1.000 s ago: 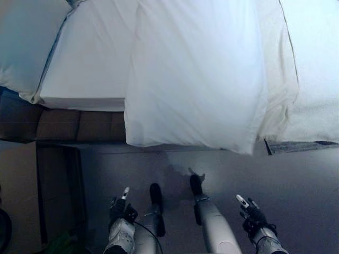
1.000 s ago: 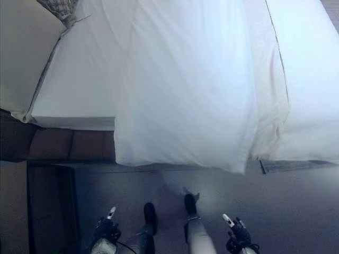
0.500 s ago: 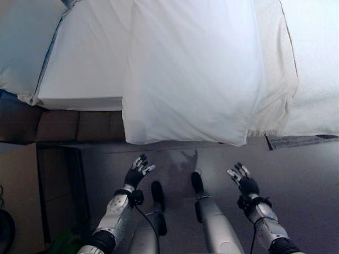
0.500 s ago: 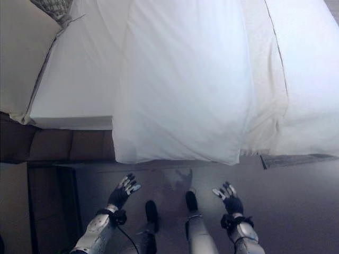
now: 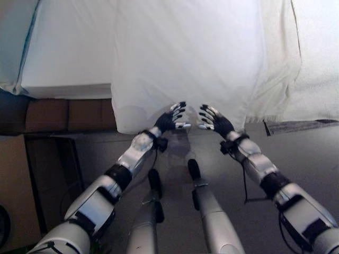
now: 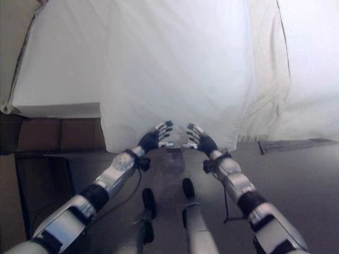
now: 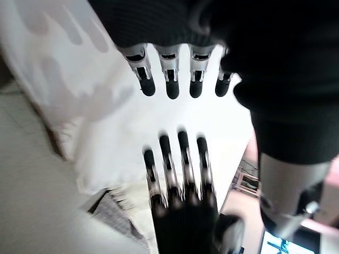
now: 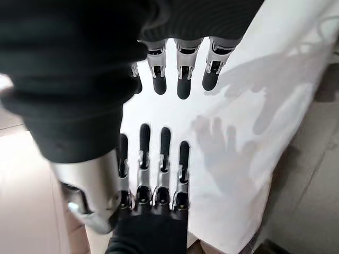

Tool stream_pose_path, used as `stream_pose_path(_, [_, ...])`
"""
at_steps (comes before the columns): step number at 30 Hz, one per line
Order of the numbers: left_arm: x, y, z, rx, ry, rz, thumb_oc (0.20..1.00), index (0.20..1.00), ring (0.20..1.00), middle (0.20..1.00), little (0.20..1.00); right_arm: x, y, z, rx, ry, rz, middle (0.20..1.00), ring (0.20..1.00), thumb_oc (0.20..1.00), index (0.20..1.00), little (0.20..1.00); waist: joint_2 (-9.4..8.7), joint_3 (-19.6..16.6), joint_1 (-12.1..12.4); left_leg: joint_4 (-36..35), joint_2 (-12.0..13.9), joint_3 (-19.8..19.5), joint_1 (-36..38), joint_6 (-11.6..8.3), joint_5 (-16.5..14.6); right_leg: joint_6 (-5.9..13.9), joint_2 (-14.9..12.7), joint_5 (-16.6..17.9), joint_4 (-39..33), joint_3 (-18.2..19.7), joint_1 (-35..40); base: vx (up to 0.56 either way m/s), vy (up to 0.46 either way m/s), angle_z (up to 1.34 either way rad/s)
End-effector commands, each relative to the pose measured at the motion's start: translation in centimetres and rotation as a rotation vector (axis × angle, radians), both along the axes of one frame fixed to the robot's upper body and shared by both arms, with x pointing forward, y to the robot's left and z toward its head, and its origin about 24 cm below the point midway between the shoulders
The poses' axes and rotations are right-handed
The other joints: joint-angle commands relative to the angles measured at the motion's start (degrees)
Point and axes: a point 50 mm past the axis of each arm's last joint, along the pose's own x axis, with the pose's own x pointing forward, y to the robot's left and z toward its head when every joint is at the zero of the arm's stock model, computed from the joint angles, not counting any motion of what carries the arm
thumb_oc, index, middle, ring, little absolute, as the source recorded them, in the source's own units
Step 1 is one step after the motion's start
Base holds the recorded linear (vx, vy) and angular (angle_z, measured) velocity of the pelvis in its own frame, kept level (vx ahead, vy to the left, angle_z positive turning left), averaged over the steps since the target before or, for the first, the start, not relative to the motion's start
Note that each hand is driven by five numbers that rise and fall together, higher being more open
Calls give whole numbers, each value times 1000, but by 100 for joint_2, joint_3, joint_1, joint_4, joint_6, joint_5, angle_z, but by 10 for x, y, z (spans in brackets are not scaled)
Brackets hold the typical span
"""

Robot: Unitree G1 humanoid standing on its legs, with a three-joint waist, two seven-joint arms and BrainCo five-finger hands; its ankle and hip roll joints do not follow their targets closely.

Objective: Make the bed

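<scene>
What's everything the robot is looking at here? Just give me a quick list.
White sheet: one, white, draped over the bed's near edge, hanging toward the floor.
Mattress: one, white, left of the sheet.
Second white cover: one, white, textured, on the right.
Bed base: one, brown, under the mattress at left.
Floor: grey, in front of the bed.
Left hand: one, silver fingers with dark tips, open, at the sheet's lower edge.
Right hand: one, same make, open, beside the left hand.
</scene>
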Motion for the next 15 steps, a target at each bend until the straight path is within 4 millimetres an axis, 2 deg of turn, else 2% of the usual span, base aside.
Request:
stream_pose_path(1, [6, 2, 31, -50, -126, 37, 1000, 1000, 1000, 1000, 1000, 3, -2, 26, 70, -58, 33, 1000, 1000, 1000, 1000, 1000, 6, 203, 8, 881, 90, -45, -590, -96, -338, 373, 67, 169, -90, -108, -291, -48, -61, 12])
stream_pose_path(3, [14, 5, 57, 16, -205, 64, 1000, 1000, 1000, 1000, 1000, 13, 6, 49, 27, -72, 74, 1000, 1000, 1000, 1000, 1000, -9, 210, -2, 1496, 161, -109, -1081, -112, -550, 341, 76, -35, 537, -188, -795, -31, -66, 2])
stream_pose_path(4, [14, 5, 57, 16, -205, 64, 1000, 1000, 1000, 1000, 1000, 13, 6, 49, 27, -72, 75, 1000, 1000, 1000, 1000, 1000, -3, 184, -5, 1498, 160, -113, -1116, -111, -541, 342, 75, -26, 536, -190, -827, 0, 0, 0])
stream_pose_path(8, [22, 12, 95, 37, -313, 138, 1000, 1000, 1000, 1000, 1000, 21, 17, 82, 26, -118, 114, 1000, 1000, 1000, 1000, 1000, -66, 264, 51, 2328, 120, -237, -1723, -119, -774, 340, 132, -243, 1220, -318, -1373, -4, -2, -3])
stream_pose_path(9, [22, 12, 95, 37, -313, 138, 1000, 1000, 1000, 1000, 1000, 21, 17, 83, 26, -118, 114, 1000, 1000, 1000, 1000, 1000, -59, 235, 48, 2333, 119, -242, -1766, -119, -764, 340, 131, -234, 1221, -322, -1412, -9, -5, -5])
stream_pose_path(12, [29, 28, 118, 72, -349, 220, 1000, 1000, 1000, 1000, 1000, 29, 27, 109, -6, -152, 96, 1000, 1000, 1000, 1000, 1000, -92, 254, 69, 2799, 102, -247, -2143, -83, -982, 358, 144, -355, 1615, -357, -1763, 2, 24, -7])
stream_pose_path(15, [35, 42, 126, 24, -322, 303, 1000, 1000, 1000, 1000, 1000, 36, 22, 115, -23, -131, 27, 1000, 1000, 1000, 1000, 1000, -109, 226, 102, 2893, 63, -261, -2297, -73, -1005, 336, 150, -386, 1706, -403, -1897, 2, 8, -2])
